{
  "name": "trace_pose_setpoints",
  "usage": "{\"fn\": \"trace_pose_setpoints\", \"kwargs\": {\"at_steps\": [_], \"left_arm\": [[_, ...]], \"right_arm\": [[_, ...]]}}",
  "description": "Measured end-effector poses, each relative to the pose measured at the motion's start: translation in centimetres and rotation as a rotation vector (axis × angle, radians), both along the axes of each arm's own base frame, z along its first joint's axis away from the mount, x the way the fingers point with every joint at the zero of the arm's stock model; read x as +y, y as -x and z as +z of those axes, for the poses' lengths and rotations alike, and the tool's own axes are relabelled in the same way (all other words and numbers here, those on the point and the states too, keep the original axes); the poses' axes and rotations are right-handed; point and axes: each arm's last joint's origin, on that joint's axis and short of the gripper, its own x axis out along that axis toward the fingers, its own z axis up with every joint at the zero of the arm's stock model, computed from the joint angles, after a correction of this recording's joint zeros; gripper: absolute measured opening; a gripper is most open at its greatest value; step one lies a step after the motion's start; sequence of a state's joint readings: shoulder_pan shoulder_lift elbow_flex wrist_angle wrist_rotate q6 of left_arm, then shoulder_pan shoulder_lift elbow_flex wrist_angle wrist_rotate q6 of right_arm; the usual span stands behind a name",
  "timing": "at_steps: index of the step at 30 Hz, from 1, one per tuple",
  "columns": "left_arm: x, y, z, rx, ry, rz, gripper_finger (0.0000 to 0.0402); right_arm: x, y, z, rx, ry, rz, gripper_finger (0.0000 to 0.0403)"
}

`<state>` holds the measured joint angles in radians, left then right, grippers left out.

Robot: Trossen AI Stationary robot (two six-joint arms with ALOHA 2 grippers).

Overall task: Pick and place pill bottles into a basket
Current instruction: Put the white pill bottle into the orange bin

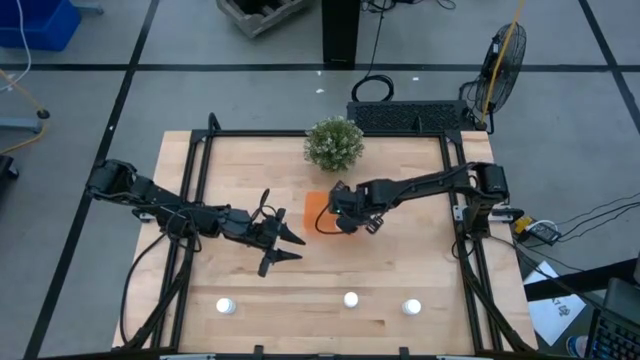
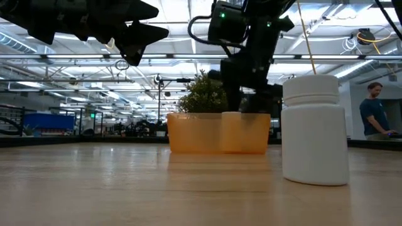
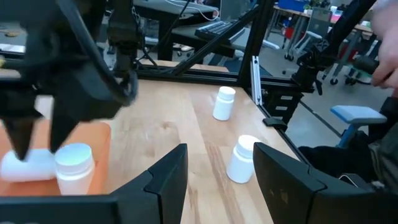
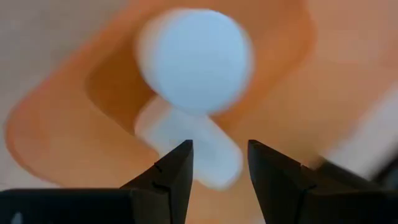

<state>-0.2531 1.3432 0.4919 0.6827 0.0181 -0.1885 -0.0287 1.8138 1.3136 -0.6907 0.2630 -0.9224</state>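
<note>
white pill bottles (image 4: 194,62) lie in the basket (image 4: 56,130) below the right end effector's (image 4: 219,163) parted, empty fingers.

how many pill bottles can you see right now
5. Three stand on the table's front edge: left bottle, middle bottle, right bottle. Two are in the orange basket: an upright bottle and a lying bottle.

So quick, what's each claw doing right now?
Left gripper: fingers open, holding nothing.
Right gripper: fingers open above the basket, holding nothing.
</note>
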Motion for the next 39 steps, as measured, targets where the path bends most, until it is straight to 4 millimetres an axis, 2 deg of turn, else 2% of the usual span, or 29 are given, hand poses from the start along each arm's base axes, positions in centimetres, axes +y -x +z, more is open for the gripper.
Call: {"fn": "trace_pose_setpoints", "kwargs": {"at_steps": [4, 11, 17, 22, 27, 33, 39], "left_arm": [[0.1, 0.0, 0.0, -0.004, -0.019, 0.047, 0.0186], [0.5, -0.1, 0.0, -0.019, -0.104, 0.114, 0.0186], [3.3, 1.9, 3.2, -0.070, -0.082, 0.266, 0.0186], [3.9, 4.8, 5.1, -0.059, -0.171, 0.251, 0.0186], [4.4, 7.7, 6.7, -0.088, -0.226, 0.276, 0.0186], [5.0, 8.2, 8.7, -0.248, -0.065, 0.483, 0.0186], [5.2, 8.3, 9.4, -0.314, -0.032, 0.520, 0.0186]], "right_arm": [[-0.2, 0.2, 1.2, -0.051, 0.068, -0.039, 0.0143], [0.1, 0.4, 2.3, -0.129, 0.032, -0.130, 0.0143], [0.6, 0.7, 2.5, -0.145, -0.131, -0.207, 0.0144], [1.2, 1.0, 3.2, -0.146, -0.124, -0.173, 0.0144], [2.2, 1.2, 3.9, -0.204, -0.177, -0.257, 0.0143], [3.4, 1.1, 4.4, -0.252, -0.205, -0.259, 0.0143], [4.6, 1.2, 4.4, -0.250, -0.210, -0.223, 0.0144]]}}
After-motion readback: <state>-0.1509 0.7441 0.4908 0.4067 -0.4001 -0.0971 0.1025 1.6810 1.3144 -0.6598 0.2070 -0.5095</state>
